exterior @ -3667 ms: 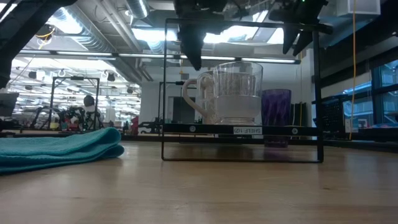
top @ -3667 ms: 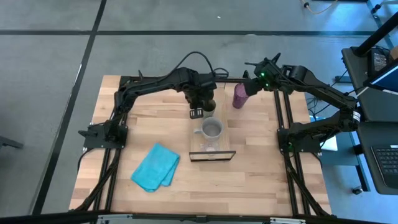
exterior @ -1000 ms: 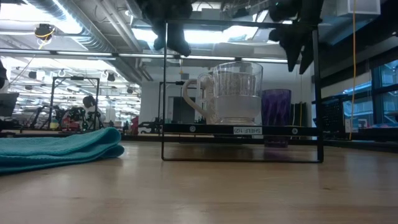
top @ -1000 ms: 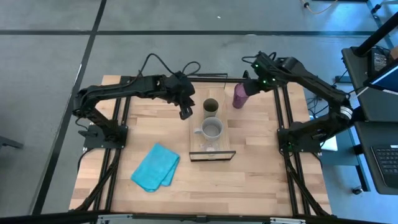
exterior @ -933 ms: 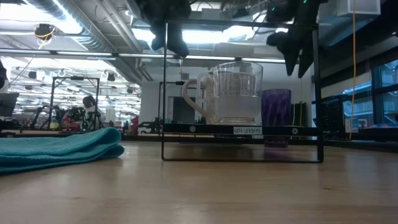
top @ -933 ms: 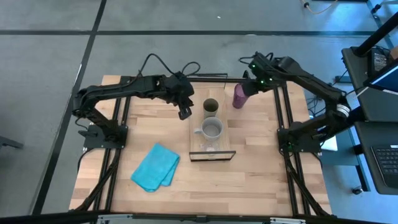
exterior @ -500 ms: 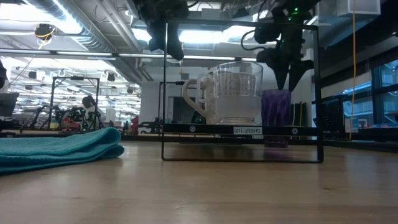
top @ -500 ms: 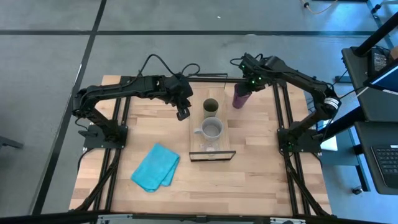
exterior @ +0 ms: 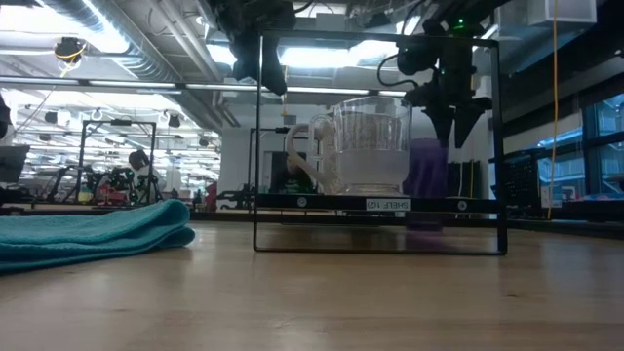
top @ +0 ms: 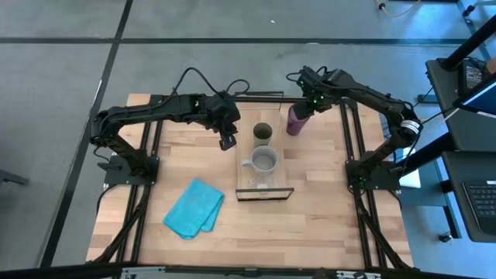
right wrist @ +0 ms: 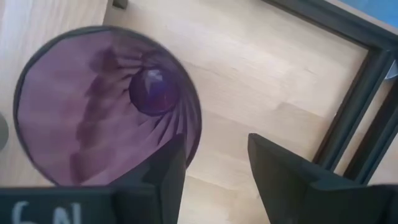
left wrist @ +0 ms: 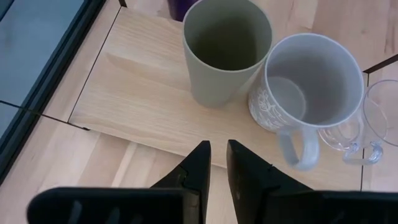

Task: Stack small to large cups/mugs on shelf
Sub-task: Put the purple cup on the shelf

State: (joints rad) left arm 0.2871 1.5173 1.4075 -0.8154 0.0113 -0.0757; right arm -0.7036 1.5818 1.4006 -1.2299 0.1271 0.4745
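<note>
Right jaws: spread, one finger [right wrist: 149,180] at the rim of the purple tumbler [right wrist: 106,106] and the other [right wrist: 292,180] outside it over bare wood; whether the near finger touches the rim, I cannot tell.
Right gripper [top: 308,99]: up at the far edge of the bench [top: 325,209], just above the tumbler [top: 295,118], pointing down at it.
Purple tumbler: stands on the bench beside the far end of the shelf [top: 277,182], on its right side, not on the board; the low view shows it blurred behind the shelf frame [exterior: 425,183].
Left jaws: nearly pressed together, a thin gap between the two dark fingers [left wrist: 198,169], holding nothing.
Left gripper [top: 225,136]: hangs just left of the shelf's far end, clear of the cups.
Olive cup [left wrist: 225,51]: upright on the far end of the shelf [left wrist: 134,102], open mouth up.
Grey mug [left wrist: 309,93]: touching or just beside the olive cup, next along the board, handle toward the left side.
Clear glass [left wrist: 380,118]: beyond the mug along the shelf, closest to the front end; from table height it stands mid-frame [exterior: 372,144].
Turquoise cloth [top: 194,207]: folded on the bench, well apart from the shelf, front left.
</note>
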